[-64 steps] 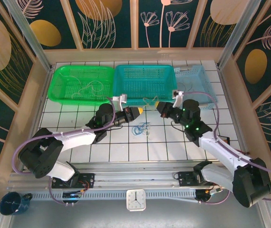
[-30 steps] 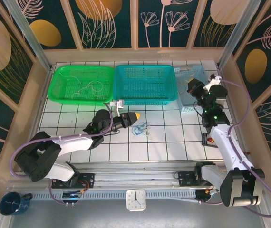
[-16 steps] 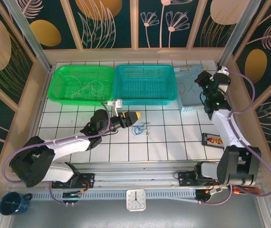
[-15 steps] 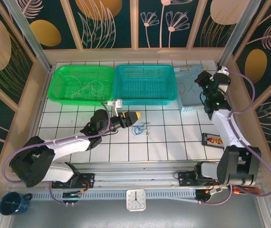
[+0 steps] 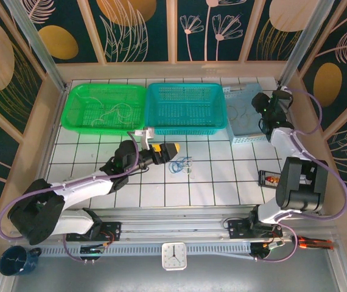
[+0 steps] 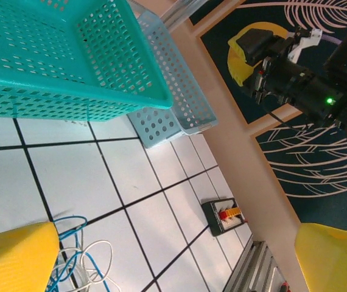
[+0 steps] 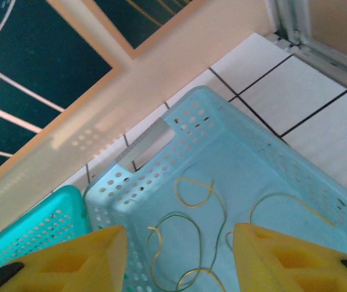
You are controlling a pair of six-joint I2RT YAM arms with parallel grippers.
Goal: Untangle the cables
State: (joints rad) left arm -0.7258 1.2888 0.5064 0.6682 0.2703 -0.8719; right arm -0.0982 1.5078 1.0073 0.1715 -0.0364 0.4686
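A small tangle of blue and white cables (image 5: 181, 165) lies on the white tiles in front of the teal basket (image 5: 185, 108). My left gripper (image 5: 165, 149) hovers just left of it, open wide; in the left wrist view the tangle (image 6: 81, 263) sits by the left yellow finger (image 6: 15, 260), outside the jaws. My right gripper (image 5: 263, 103) hangs open over the light blue basket (image 5: 245, 121). Loose yellow-green cables (image 7: 192, 240) lie on that basket's floor (image 7: 246, 176) below the fingers (image 7: 58, 263), free of them. Cream cables (image 5: 115, 112) rest in the green basket (image 5: 82, 97).
The three baskets stand in a row along the back wall. A small black device with a red and yellow part (image 5: 269, 179) sits on the tiles at the right, near the wooden side wall. A clock (image 5: 174, 255) and a blue mug (image 5: 15, 260) lie below the arm bases.
The right arm swung from the table's middle to the light blue basket and its jaws parted. The left gripper opened wide beside the blue and white tangle.
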